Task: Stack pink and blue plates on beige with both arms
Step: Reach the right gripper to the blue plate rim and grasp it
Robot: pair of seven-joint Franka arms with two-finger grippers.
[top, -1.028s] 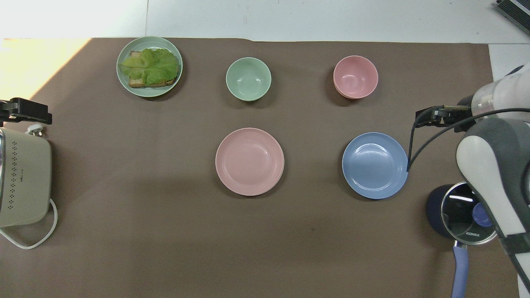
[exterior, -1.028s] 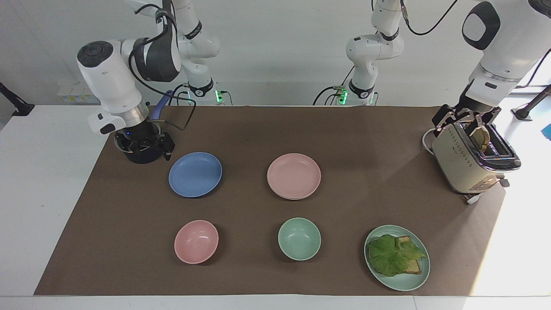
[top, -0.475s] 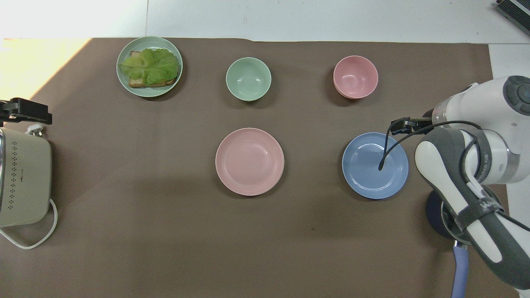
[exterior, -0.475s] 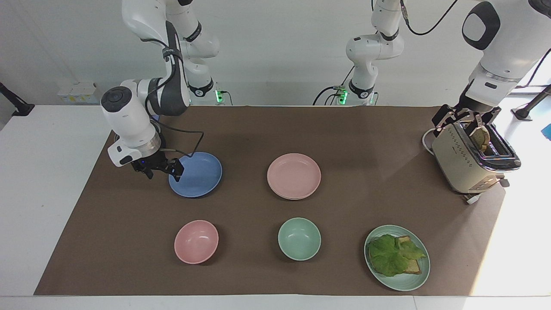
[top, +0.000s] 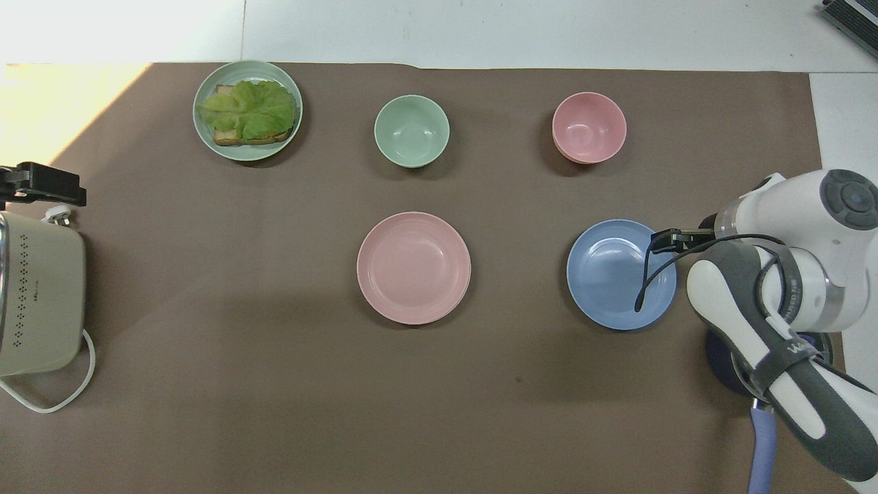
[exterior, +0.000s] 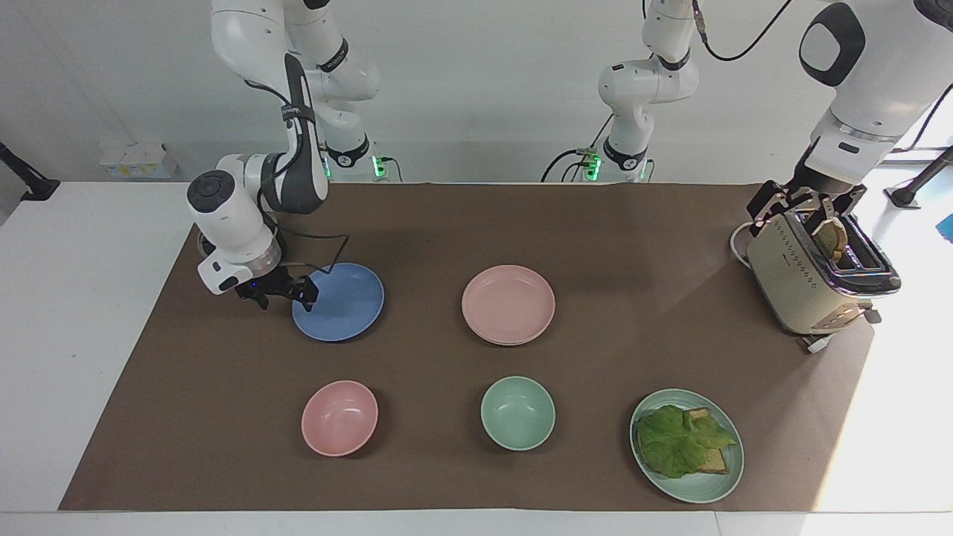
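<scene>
At mat's right-arm end: blue plate (exterior: 338,301) flat on brown mat (exterior: 447,461), rim toward that end sits just under right gripper (exterior: 277,290). Jaws spread wide, nothing between them. From facing view the fingertips hang low at the rim edge; touching or not, can't tell. Plate is round, so no long axis to line up with; what counts is that plate body lies from jaws toward table centre, rim being the only graspable part.

Pink plate (exterior: 508,304) lies beside blue plate, toward left arm's end, well apart from it. A pale edge shows under pink plate's rim on its side farther from robots; prob. the beige plate beneath, but can't confirm. No beige plate seen elsewhere.

Judgement: pink looks already placed, blue is the remaining one. Right arm is much the nearer to blue plate. Next move likely needs jaws straddling rim, one finger over and one under, then lift and carry toward pink plate.

Left gripper (exterior: 811,202) is well apart from blue plate, at toaster (exterior: 800,279) on left arm's end, jaws wide over toast slot. Waiting, seemingly.

Farther from robots than blue plate: pink bowl (exterior: 339,418); then green bowl (exterior: 517,412) and green plate w/ lettuce and toast (exterior: 686,444) toward left arm's end. Dark pot (top: 724,357) w/ blue handle just beside blue plate, partly hidden by right arm.
</scene>
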